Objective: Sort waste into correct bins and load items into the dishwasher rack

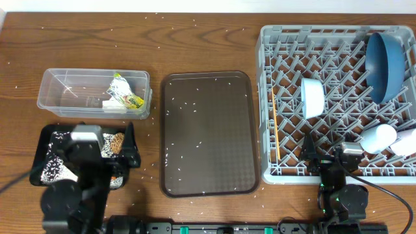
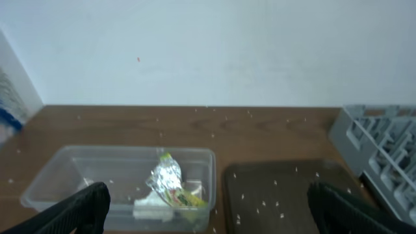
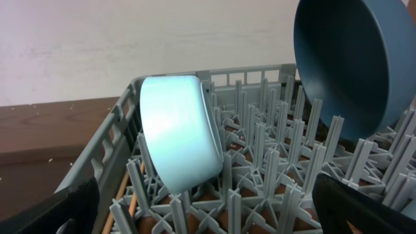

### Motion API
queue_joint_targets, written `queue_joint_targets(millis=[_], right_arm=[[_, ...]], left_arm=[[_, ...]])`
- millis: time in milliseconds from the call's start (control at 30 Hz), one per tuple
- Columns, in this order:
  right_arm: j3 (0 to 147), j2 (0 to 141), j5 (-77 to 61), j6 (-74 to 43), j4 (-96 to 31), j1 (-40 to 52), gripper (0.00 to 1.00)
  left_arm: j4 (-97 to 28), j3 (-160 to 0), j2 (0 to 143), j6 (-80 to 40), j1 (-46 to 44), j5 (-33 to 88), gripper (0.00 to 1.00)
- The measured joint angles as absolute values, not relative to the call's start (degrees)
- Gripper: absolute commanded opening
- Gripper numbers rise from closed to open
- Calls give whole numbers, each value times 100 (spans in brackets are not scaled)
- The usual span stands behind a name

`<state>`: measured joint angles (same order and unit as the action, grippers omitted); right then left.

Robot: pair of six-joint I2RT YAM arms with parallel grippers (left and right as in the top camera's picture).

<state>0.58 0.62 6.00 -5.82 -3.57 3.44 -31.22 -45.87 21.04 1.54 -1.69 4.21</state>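
At the right end of the counter (image 1: 208, 45), the grey dishwasher rack (image 1: 286, 39) is the biggest thing in view. Its left wall runs just beside the brown serving tray (image 1: 208, 133) with only a narrow strip between them. The right end effector (image 3: 208, 221) sits low at the rack's near edge. Its two dark fingers (image 3: 52, 211) are spread wide at either side of the wrist view, holding and touching nothing.

In the rack, the large blue plate (image 1: 387, 65) stands on edge at the far right. The white bowl (image 1: 312, 97) is tipped on its side among the pegs, and two wooden chopsticks (image 1: 275, 130) lie along the left wall. The light blue cup (image 1: 378, 138) and pale pink cup (image 1: 406, 142) lie side by side at the near right corner. Open pegs remain between bowl and plate.

The serving tray carries only scattered rice grains (image 1: 195, 104). Left of it, across a bare strip of counter, the clear tub (image 1: 65, 81) holds the green-yellow wrapper (image 1: 127, 97) and crumpled white paper (image 1: 114, 105). Just in front of it, the black tray (image 1: 49, 140) holds rice and a brown food lump (image 1: 117, 143).

The left end effector (image 2: 208, 224) hangs above that tray facing the tub, its fingers (image 2: 78, 208) wide apart and empty.
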Motion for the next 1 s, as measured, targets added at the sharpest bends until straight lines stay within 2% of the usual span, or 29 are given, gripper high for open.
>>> queue_joint_targets(millis=[433,800,1000], right_arm=[[56,62,598,-582,-360,344,99],[56,62,598,-582,-360,344,99],[56,62,598,-582,-360,344,99]], left_arm=[[-1894,-2112,231,174,-73,762,98],[-666,-803,78,172,-80,781,98],[-548,-513,73,172,-163,781,98]])
